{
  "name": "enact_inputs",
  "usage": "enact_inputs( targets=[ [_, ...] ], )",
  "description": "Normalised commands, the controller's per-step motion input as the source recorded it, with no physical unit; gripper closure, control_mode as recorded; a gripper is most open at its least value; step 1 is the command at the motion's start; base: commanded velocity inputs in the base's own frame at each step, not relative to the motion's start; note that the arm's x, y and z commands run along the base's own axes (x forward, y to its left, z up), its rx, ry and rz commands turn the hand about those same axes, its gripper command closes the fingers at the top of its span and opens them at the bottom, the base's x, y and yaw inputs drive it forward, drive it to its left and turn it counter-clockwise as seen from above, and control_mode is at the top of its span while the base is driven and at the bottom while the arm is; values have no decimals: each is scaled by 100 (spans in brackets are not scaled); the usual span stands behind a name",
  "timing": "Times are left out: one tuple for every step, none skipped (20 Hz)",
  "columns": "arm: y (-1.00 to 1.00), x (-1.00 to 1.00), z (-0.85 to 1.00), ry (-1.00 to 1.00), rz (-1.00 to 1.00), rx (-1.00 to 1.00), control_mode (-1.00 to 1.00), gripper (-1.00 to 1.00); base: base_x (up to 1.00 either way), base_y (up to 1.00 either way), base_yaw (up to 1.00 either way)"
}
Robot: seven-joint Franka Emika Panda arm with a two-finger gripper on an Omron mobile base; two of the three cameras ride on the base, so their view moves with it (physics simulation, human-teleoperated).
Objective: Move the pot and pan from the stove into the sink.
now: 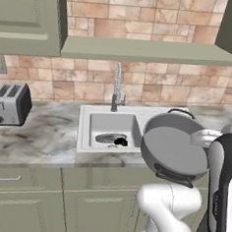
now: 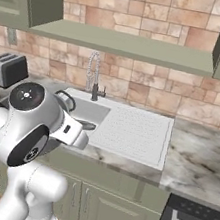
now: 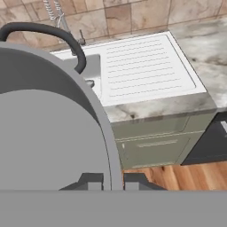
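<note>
The wide grey metal pot (image 1: 173,147) hangs tilted in the air above the front right edge of the rectangular pale sink (image 1: 105,118) — its rim pinched between the fingers of the two-finger gripper (image 3: 112,181), which are pressed together on it. The small shiny steel frying pan (image 1: 111,138) lies inside the basin, below the curved chrome faucet (image 1: 117,86).

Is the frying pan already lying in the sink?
Yes, the pan lies in the sink basin in the left base view, with a dark part of it showing beside its shiny bowl.
</note>
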Motion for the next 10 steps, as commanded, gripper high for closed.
enact_inputs(
  targets=[
    [0, 0, 0, 0, 0, 0, 100, 100, 49, 6, 0],
    [0, 0, 0, 0, 0, 0, 100, 100, 35, 5, 0],
    [0, 0, 0, 0, 0, 0, 100, 100, 19, 5, -2],
    [0, 0, 0, 0, 0, 0, 100, 100, 0, 0, 0],
    [0, 0, 0, 0, 0, 0, 100, 100, 0, 0, 0],
    [0, 0, 0, 0, 0, 0, 100, 100, 0, 0, 0],
    [0, 0, 0, 0, 0, 0, -100, 100, 0, 0, 0],
    [0, 14, 0, 0, 0, 0, -100, 100, 0, 0, 0],
    [0, 40, -3, 0, 0, 0, -100, 100, 0, 0, 0],
    [0, 66, -7, 3, 0, 0, -100, 100, 0, 0, 0]
  ],
)
